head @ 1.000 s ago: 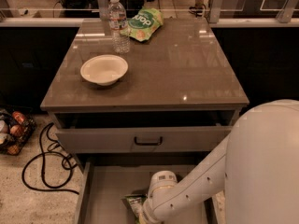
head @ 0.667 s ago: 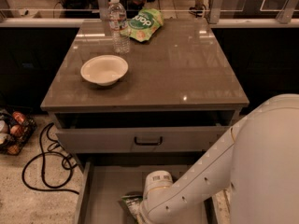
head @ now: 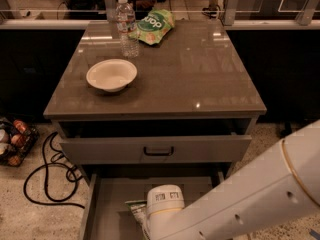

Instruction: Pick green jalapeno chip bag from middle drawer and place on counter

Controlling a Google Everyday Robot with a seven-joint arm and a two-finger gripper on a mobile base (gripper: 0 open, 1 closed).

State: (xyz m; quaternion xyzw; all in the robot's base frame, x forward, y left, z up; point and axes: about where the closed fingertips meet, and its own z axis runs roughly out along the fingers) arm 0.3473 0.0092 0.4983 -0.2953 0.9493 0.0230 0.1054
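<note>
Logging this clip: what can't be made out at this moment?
The gripper, down in the middle drawer: camera view, hidden beneath the arm's white wrist and the bottom edge.
The green jalapeno chip bag: mostly hidden by that wrist; only a corner shows.
The drawer's front part: cut off by the bottom edge.

Arm (head: 250, 194) reached down into open middle drawer (head: 107, 209); gripper hidden under white wrist (head: 165, 204), beside green jalapeno chip bag (head: 136, 211). Upper drawer (head: 155, 149) stood partly open above. On counter (head: 200, 74): bowl (head: 111, 74), water bottle (head: 127, 26), lighter green bag (head: 154, 26).
</note>
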